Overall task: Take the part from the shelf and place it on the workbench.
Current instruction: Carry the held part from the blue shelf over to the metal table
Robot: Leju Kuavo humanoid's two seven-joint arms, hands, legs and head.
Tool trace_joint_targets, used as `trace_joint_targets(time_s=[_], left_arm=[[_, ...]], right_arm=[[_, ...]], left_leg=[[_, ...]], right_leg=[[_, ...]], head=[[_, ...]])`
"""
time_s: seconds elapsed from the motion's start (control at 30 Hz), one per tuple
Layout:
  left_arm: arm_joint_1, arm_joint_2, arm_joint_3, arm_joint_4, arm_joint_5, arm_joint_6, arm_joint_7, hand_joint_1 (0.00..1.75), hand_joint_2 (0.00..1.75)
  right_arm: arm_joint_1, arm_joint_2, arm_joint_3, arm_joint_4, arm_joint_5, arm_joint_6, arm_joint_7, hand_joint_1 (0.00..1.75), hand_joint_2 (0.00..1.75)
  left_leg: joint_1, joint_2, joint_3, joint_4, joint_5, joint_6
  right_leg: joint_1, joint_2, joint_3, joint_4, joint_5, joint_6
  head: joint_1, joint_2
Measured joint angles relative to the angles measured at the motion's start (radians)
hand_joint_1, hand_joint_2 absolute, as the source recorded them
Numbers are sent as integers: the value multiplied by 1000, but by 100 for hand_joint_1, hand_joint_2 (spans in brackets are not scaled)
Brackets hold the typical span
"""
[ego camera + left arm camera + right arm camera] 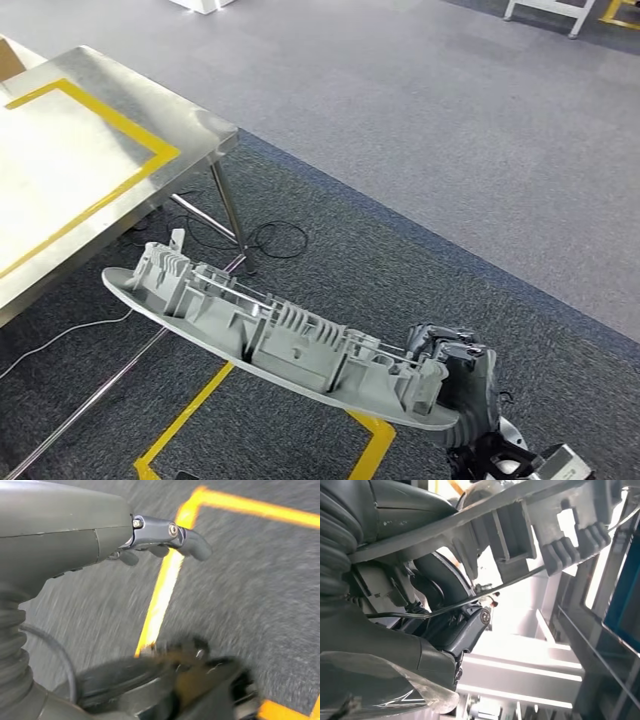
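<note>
A long grey plastic part (279, 340) with ribbed clips on its upper side hangs level above the dark carpet. My right hand (453, 375) grips its near right end, and the far tip reaches toward the workbench (90, 170). In the right wrist view the same part (516, 525) runs close across the picture, with my right hand (448, 625) wrapped round it. My left hand (166, 537) hangs over the carpet, fingers loosely extended and holding nothing.
The steel workbench at the left carries a yellow taped rectangle (113, 125) and stands on thin metal legs (230, 215). Black cables (279, 240) lie on the floor beside the legs. Yellow floor tape (189, 420) runs under the part.
</note>
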Motion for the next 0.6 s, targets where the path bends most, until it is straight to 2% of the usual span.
trace_joint_targets(time_s=[0.03, 0.07, 0.1, 0.13, 0.17, 0.2, 0.23, 0.3, 0.33, 0.37, 0.4, 0.43, 0.47, 0.5, 0.53, 0.57, 0.6], left_arm=[[44, -6, -49, -76, 56, -32, 63, 0, 175], [84, -12, -99, -145, 97, -51, 112, 0, 175], [114, -18, -143, -203, 123, -61, 143, 0, 175], [134, -22, -179, -247, 135, -66, 157, 0, 175], [146, -27, -206, -280, 140, -66, 160, 0, 175], [154, -32, -229, -309, 144, -64, 160, 0, 175], [162, -36, -246, -331, 147, -60, 159, 0, 175], [178, -39, -272, -364, 152, -53, 157, 0, 175], [187, -40, -280, -377, 155, -51, 156, 0, 175], [196, -40, -288, -390, 164, -49, 156, 0, 175], [201, -41, -294, -400, 181, -46, 155, 0, 175], [203, -41, -300, -407, 211, -35, 153, 0, 175], [197, -41, -302, -406, 253, -12, 147, 0, 175], [182, -40, -298, -390, 301, 22, 132, 0, 175], [158, -38, -283, -357, 349, 64, 106, 0, 175], [121, -29, -256, -299, 390, 107, 64, 0, 175], [77, -14, -219, -219, 422, 143, 12, 0, 175]], right_arm=[[3, 0, -2, -1, 5, 5, 1, 175, 175], [6, 0, -4, -1, 8, 9, 2, 175, 175], [7, 0, -6, -1, 9, 13, 2, 175, 175], [6, 0, -7, -1, 11, 17, 2, 175, 175], [3, 0, -9, -1, 11, 20, 2, 175, 175], [0, 0, -10, -1, 12, 23, 2, 175, 175], [-3, 0, -11, -1, 13, 25, 2, 175, 175], [-12, 0, -11, -1, 17, 28, 1, 175, 175], [-17, 0, -11, -1, 18, 30, 0, 175, 175], [-21, 0, -11, -1, 20, 31, -1, 175, 175], [-25, 0, -11, -1, 20, 31, -2, 175, 175], [-28, 0, -11, -1, 21, 30, -3, 175, 175], [-31, 0, -10, 0, 21, 27, -4, 175, 175], [-34, 0, -10, 0, 21, 21, -5, 175, 175], [-37, 0, -8, 1, 18, 12, -7, 175, 175], [-43, -1, -5, 3, 13, 1, -10, 175, 175], [-50, -3, 0, 4, 6, -10, -15, 175, 175]], left_leg=[[3, 3, -13, 28, -1, -5], [6, 5, -9, 19, 19, -9], [8, 13, 12, -31, 56, -13], [9, 31, 43, -101, 94, -16], [5, 53, 73, -166, 120, -17], [2, 71, 95, -214, 134, -12], [-2, 82, 104, -234, 132, -4], [-7, 69, 101, -237, 125, 17], [-6, 58, 101, -238, 125, 25], [-5, 47, 101, -239, 126, 33], [-4, 36, 102, -241, 126, 39], [-3, 25, 103, -242, 126, 44], [-3, 13, 103, -242, 126, 48], [-5, -1, 103, -242, 125, 50], [-6, -16, 104, -242, 124, 50], [-8, -32, 107, -242, 124, 51], [-10, -49, 110, -241, 123, 51]], right_leg=[[-1, -12, 5, 0, -5, 2], [-3, -23, 10, 1, -9, 5], [-6, -36, 17, 1, -14, 10], [-8, -51, 24, 2, -21, 16], [-8, -64, 28, 3, -28, 24], [-6, -76, 32, 5, -35, 32], [-3, -87, 35, 5, -40, 38], [-1, -109, 45, 3, -45, 47], [-3, -107, 48, 5, -51, 52], [-6, -88, 42, 20, -64, 55], [-8, -61, 24, 57, -86, 58], [-9, -29, -7, 116, -115, 59], [-9, -6, -47, 190, -144, 58], [-7, 4, -88, 259, -164, 57], [-6, 8, -119, 302, -165, 54], [-4, 11, -133, 306, -145, 49], [-2, 16, -128, 270, -106, 42]], head=[[0, 0], [0, 0], [0, 0], [0, 0], [-1, 0], [-2, 0], [-2, 0], [1, 0], [4, 0], [6, 0], [9, 0], [12, 0], [15, 0], [16, 0], [16, 0], [16, 0], [16, 0]])
